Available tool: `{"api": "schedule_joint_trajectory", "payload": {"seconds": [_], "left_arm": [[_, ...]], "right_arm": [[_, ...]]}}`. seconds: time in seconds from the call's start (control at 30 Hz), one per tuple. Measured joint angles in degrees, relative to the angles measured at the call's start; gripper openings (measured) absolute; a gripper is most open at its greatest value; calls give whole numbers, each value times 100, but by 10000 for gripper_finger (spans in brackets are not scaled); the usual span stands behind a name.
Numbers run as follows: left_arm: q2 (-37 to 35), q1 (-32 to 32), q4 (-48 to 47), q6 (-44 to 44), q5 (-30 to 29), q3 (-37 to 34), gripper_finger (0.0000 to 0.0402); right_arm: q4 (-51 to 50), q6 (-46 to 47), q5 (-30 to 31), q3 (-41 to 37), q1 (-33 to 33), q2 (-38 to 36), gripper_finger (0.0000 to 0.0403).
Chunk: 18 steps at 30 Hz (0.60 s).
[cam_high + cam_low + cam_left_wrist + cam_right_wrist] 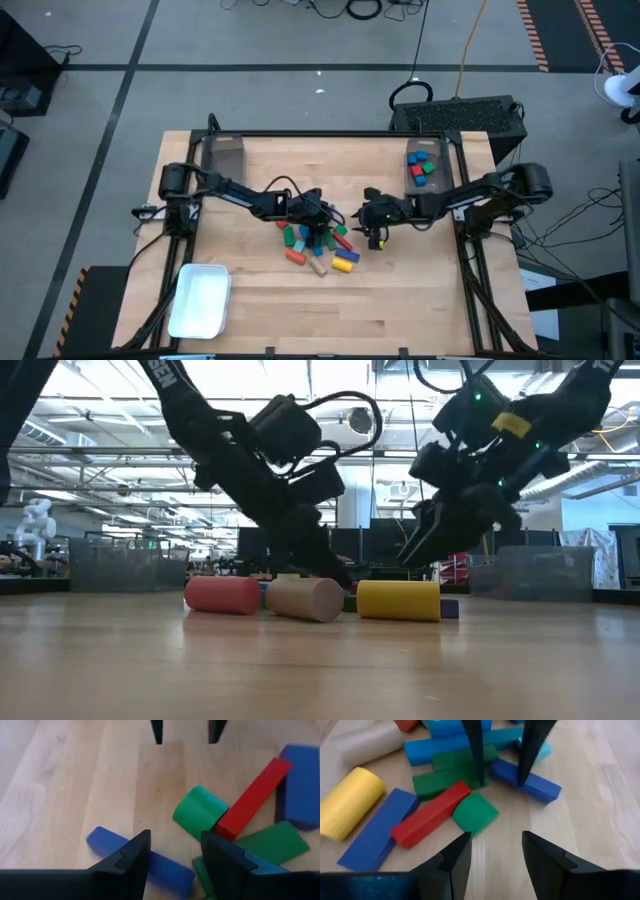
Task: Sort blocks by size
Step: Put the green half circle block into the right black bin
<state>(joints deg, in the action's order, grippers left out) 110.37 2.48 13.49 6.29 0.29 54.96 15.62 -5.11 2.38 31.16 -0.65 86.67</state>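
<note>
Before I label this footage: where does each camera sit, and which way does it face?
High: overhead, straight down on the table, both arms and the blocks.
Low: table height, level past a yellow cylinder; both arms descend.
Left wrist: past the open left gripper at a green cylinder.
Right wrist: past the open right gripper.
Both wrist views share the red bar.

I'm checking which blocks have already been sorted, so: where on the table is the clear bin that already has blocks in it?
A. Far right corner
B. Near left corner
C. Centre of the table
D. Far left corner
A: in the high view the clear bin at the far right corner holds red, blue and green blocks, while the bin at the far left looks empty.
</note>
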Motion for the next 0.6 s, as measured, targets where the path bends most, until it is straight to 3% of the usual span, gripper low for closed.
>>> {"api": "schedule_joint_trajectory", "payload": {"seconds": [0.37, 0.6], "left_arm": [[89, -363, 129, -201, 1, -2, 176], [89, -461, 204, -295, -55, 2, 176]], "right_arm": [[719, 123, -92, 2, 267, 770, 226], [1128, 293, 237, 157, 339, 1300, 235]]}}
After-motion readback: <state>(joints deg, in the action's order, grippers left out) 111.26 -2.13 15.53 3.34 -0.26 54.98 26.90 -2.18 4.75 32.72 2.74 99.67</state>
